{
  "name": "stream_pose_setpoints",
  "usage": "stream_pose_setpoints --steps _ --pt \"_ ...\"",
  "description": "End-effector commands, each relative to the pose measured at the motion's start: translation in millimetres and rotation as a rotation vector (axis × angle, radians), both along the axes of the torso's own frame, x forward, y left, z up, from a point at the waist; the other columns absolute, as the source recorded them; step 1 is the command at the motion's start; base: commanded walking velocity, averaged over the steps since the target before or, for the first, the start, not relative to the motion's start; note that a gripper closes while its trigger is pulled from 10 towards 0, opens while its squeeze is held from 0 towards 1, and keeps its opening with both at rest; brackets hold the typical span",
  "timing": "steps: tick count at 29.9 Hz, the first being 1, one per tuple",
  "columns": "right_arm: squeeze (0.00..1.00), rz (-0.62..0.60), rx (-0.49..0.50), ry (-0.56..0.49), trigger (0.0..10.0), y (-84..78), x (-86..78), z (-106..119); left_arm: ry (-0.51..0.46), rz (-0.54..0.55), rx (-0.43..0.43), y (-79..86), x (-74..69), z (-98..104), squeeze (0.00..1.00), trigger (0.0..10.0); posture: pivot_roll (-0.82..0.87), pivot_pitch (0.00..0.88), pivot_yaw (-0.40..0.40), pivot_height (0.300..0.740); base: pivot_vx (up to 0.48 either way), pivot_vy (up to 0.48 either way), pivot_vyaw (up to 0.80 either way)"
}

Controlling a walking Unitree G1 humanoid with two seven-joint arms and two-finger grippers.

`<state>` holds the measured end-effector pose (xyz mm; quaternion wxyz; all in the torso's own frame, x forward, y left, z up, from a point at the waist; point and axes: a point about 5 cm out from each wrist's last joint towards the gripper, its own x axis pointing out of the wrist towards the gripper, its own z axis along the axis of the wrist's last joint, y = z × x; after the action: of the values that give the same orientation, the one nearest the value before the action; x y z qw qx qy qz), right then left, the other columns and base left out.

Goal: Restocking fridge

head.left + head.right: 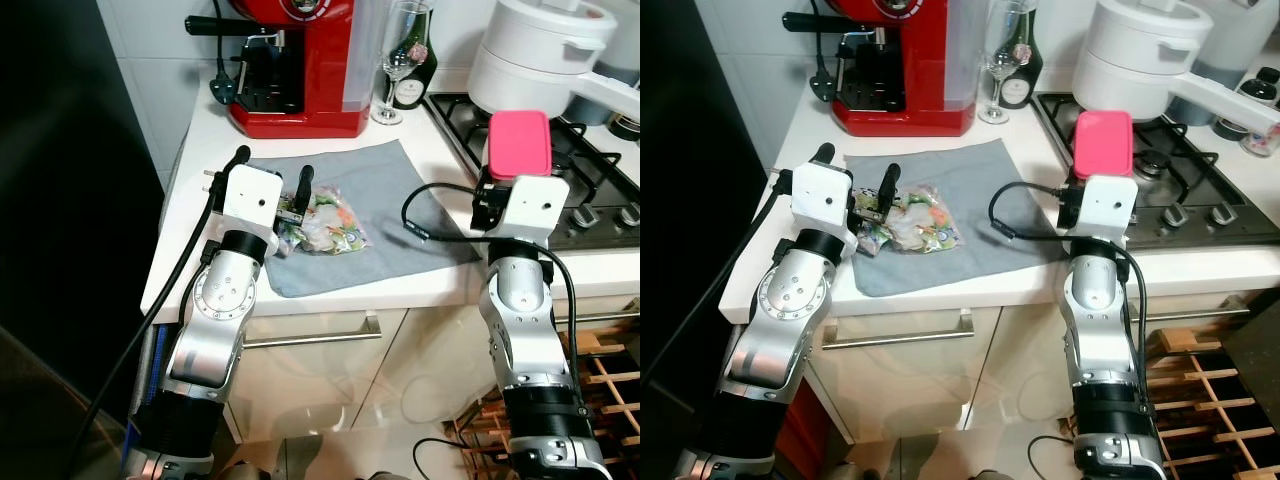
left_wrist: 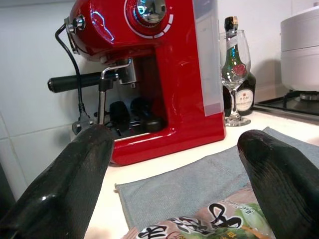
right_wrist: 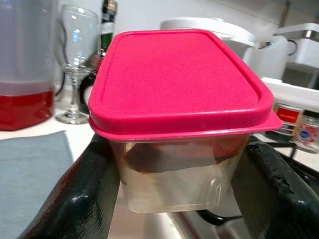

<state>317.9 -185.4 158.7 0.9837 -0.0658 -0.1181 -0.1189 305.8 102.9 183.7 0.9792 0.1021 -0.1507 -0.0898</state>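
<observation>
My right hand [image 3: 174,199] grips the pink-lid box [image 1: 519,144] for the fridge, while my open left hand [image 2: 174,164] hovers above the bag [image 1: 322,225] to grab it.

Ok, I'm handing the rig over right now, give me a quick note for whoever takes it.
Right gripper: shut on the pink-lidded container, held by the hob.
Left gripper: open, fingers above the snack bag, not yet gripping.
The bag lies on the grey cloth on the counter.
Done: container in hand.
Left: grip the bag, then carry both to the fridge.
</observation>
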Motion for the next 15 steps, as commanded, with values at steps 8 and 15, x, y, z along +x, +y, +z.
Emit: stream_pose_setpoints --steps 8,15 --pt "0.00 0.065 0.043 -0.021 0.0 6.8 1.2 6 -0.032 -0.029 0.003 -9.8 6.7 8 0.00 10.0 -0.07 0.000 -0.015 0.740 0.000 0.000 0.00" --pt "0.00 0.092 0.053 -0.010 0.0 9.5 3.3 7 -0.021 -0.024 -0.009 -8.7 9.1 6 0.00 10.0 -0.08 0.000 -0.015 0.740 -0.171 0.000 0.00"
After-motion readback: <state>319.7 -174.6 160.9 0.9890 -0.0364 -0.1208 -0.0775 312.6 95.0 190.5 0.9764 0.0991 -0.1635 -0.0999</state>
